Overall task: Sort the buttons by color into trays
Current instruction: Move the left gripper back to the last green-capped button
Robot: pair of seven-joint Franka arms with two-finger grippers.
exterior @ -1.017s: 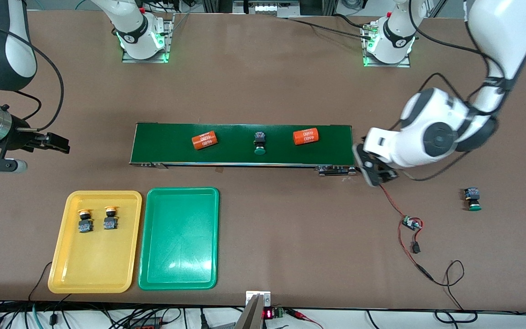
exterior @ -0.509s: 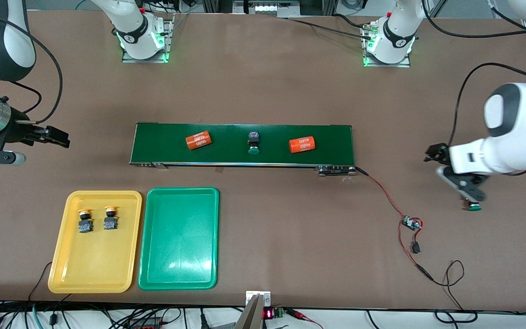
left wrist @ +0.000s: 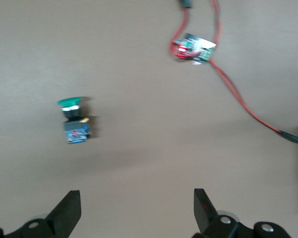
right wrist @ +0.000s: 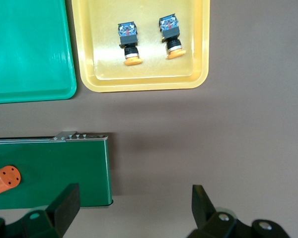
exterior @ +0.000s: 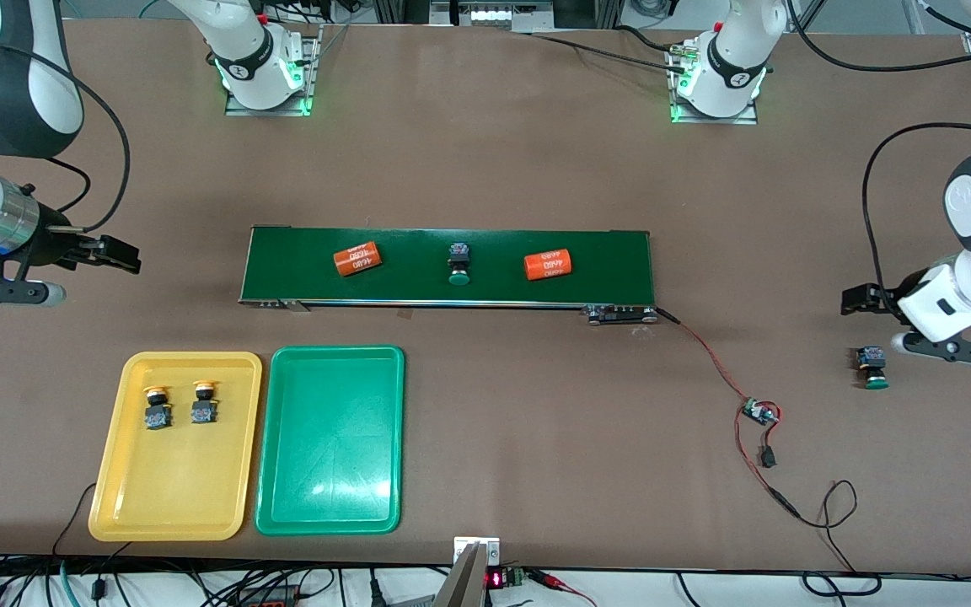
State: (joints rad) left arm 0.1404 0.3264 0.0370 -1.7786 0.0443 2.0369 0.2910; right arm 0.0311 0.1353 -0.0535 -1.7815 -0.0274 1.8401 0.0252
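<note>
Biggest worry: the green button point(exterior: 874, 369) sits loose on the table point(exterior: 536, 169) at the right edge of the frame, right under my left hand point(exterior: 861, 299), and it's tiny, so an off-centre pinch could tip it. The other green button point(exterior: 458, 262) rides the conveyor belt point(exterior: 612, 253) mid-frame and may drift. Both hands are open and empty; my right hand point(exterior: 127, 255) waits upper left. Yellow tray point(exterior: 115, 506) holds both yellow buttons point(exterior: 157, 406), green tray point(exterior: 329, 523) holds nothing.
</note>
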